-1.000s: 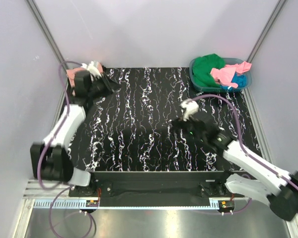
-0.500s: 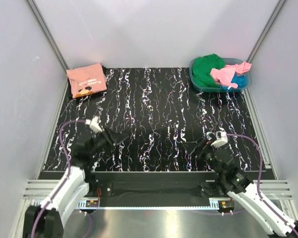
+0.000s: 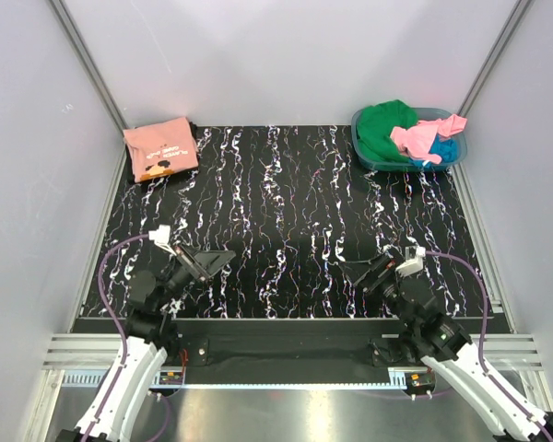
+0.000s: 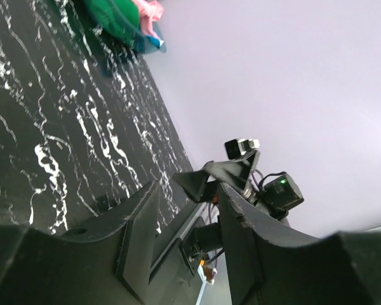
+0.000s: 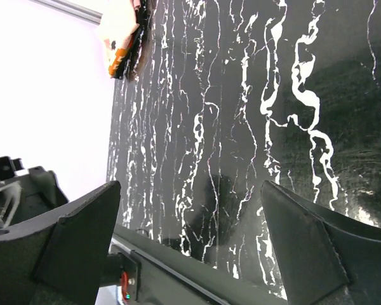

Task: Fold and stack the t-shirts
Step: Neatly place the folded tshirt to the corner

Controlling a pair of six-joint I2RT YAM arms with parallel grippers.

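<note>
One salmon-pink t-shirt (image 3: 160, 150) lies folded in the table's (image 3: 286, 203) far left corner, the green tee (image 3: 382, 129), bright pink tee (image 3: 417, 138) and blue tee (image 3: 446, 150) are heaped unfolded in the teal basket (image 3: 361, 152), and the left gripper (image 3: 207, 262) and right gripper (image 3: 373, 273) hang empty, jaws parted.

Salmon-pink tee (image 3: 159, 145), green tee (image 3: 383, 130) — black table (image 3: 286, 207) veined white.

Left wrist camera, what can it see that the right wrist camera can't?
Only the left wrist view shows the teal basket with the green t-shirt and bright pink t-shirt, plus the right arm. Only the right wrist view shows the folded salmon-pink t-shirt and the left arm. Both show the black marbled table.
</note>
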